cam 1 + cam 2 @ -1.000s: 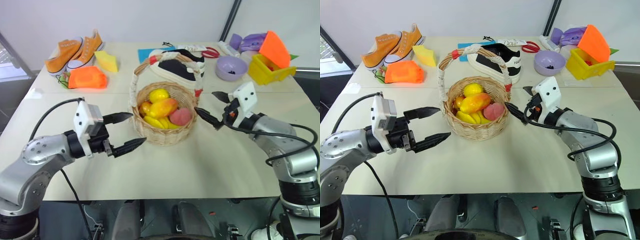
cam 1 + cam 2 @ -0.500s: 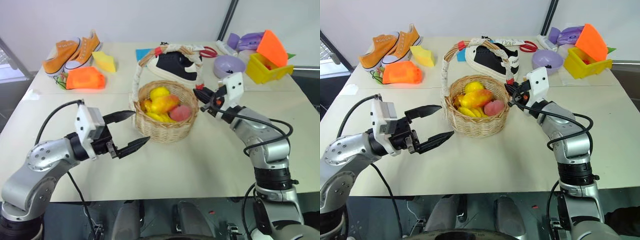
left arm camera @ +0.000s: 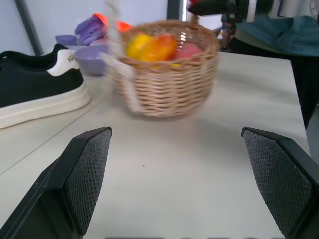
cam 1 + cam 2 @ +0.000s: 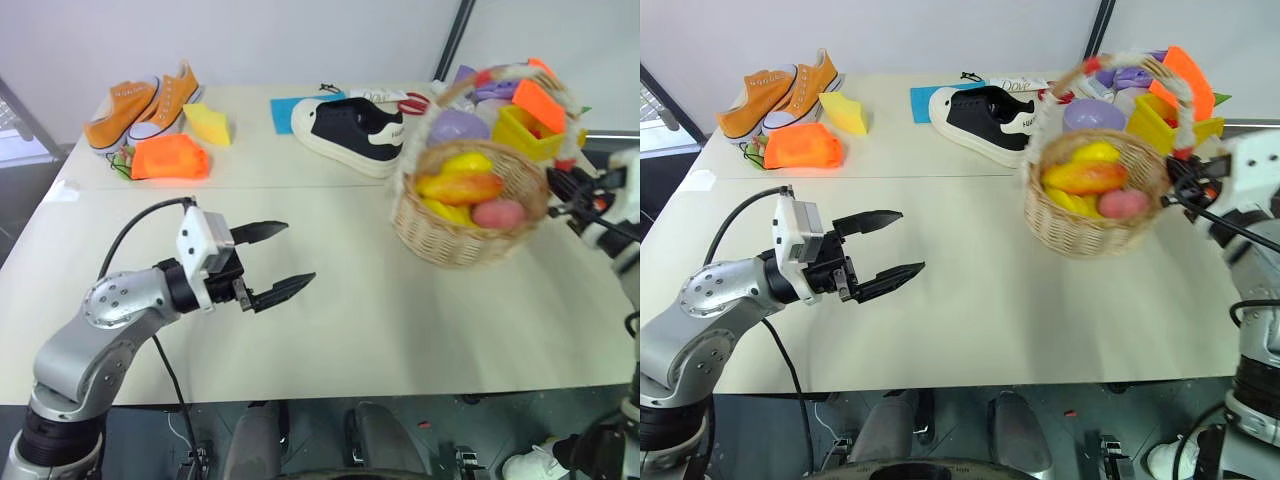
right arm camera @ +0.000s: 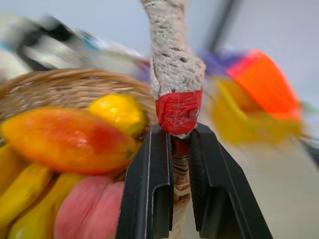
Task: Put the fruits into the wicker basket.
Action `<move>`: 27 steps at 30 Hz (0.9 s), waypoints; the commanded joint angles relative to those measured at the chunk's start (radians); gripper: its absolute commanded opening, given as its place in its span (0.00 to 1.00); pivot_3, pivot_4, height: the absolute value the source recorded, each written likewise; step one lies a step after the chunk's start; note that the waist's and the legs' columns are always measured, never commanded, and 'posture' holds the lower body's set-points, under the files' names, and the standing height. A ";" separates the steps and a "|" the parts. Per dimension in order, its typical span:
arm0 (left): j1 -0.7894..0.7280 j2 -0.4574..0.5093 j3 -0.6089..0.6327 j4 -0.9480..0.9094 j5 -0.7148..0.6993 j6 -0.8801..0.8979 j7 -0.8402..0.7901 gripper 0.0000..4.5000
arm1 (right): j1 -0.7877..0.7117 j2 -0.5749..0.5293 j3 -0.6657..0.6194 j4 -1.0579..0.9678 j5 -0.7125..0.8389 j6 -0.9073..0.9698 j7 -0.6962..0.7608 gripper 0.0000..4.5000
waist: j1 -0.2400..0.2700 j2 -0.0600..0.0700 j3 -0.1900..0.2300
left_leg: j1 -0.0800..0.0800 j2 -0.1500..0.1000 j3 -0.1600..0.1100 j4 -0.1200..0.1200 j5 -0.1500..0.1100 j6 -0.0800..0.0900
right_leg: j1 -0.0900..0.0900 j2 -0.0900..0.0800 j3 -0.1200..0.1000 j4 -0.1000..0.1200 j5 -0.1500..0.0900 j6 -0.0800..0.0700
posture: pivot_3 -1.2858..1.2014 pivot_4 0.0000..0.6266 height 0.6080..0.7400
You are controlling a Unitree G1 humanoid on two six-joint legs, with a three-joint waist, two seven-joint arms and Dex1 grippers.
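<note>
The wicker basket is at the right of the table, tilted and blurred by motion, its cloth-wrapped handle arching above. Inside lie the yellow lemon, the red-to-orange mango, a pink fruit and yellow pieces. My right gripper is shut on the red-wrapped foot of the handle at the basket's right rim. My left gripper hangs open above the bare table well left of the basket, with nothing between its fingers.
A black-and-white shoe lies behind the basket's former spot. At the back right stand a purple bowl and a yellow bin. Orange sneakers, an orange cloth bundle and a yellow wedge sit back left.
My right gripper has shut on the foot of the handle and swung far right, taking the basket and its fruits from the table's middle. The left gripper stayed open, nearly still.
</note>
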 commanded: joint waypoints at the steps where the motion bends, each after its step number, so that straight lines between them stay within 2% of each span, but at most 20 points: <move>1: -0.021 -0.008 -0.005 0.011 0.015 -0.032 -0.012 1.00 | 0.000 -0.011 -0.088 0.048 -0.031 -0.060 -0.055 0.00 | -0.002 0.002 -0.001 | 0.000 0.000 0.000 0.000 0.000 0.000 | 0.000 0.000 0.000 0.000 0.000 0.000 | 0.52 0.24 0.95; 4: -0.023 -0.014 -0.007 0.019 0.022 -0.035 -0.016 1.00 | -0.007 -0.001 -0.107 0.090 -0.019 -0.063 -0.080 0.00 | -0.001 0.003 -0.001 | 0.001 0.000 0.001 0.000 0.000 0.000 | 0.001 0.000 0.002 0.000 0.000 0.000 | 0.52 0.24 0.95; 9: -0.022 -0.022 -0.007 0.033 0.030 -0.036 -0.019 1.00 | 0.008 0.005 -0.124 0.075 0.016 -0.049 -0.073 0.48 | -0.001 0.004 -0.001 | 0.001 0.000 0.001 0.000 0.000 0.000 | 0.001 0.001 0.002 0.000 0.000 0.000 | 0.52 0.24 0.95; 13: -0.025 -0.021 -0.004 0.050 0.033 -0.037 -0.028 1.00 | 0.095 -0.019 -0.112 0.024 0.005 -0.066 -0.006 0.94 | 0.003 0.004 -0.001 | 0.001 0.000 0.001 0.000 0.000 0.000 | 0.001 0.001 0.002 0.000 0.000 0.001 | 0.52 0.24 0.95; 20: -0.005 -0.005 0.045 0.170 0.067 -0.065 -0.039 1.00 | 0.399 -0.046 -0.186 -0.135 0.029 -0.135 0.225 0.94 | 0.002 0.005 -0.002 | 0.002 0.000 0.001 0.000 0.000 0.000 | 0.002 0.001 0.002 0.000 -0.001 0.001 | 0.52 0.24 0.95; 24: 0.055 -0.006 0.077 0.242 0.126 -0.118 -0.019 1.00 | 0.476 -0.017 -0.198 -0.270 0.108 -0.139 0.304 0.94 | -0.009 0.006 -0.003 | 0.007 0.001 0.002 -0.002 0.000 0.000 | 0.005 0.001 0.003 0.000 0.000 0.001 | 0.52 0.24 0.95; 27: 0.096 -0.004 0.111 0.289 0.169 -0.170 -0.001 1.00 | 0.483 -0.012 -0.150 -0.343 0.124 -0.146 0.329 0.94 | -0.007 0.006 -0.003 | 0.009 0.001 0.002 -0.002 0.000 0.000 | 0.006 0.001 0.004 0.000 -0.001 0.001 | 0.52 0.24 0.95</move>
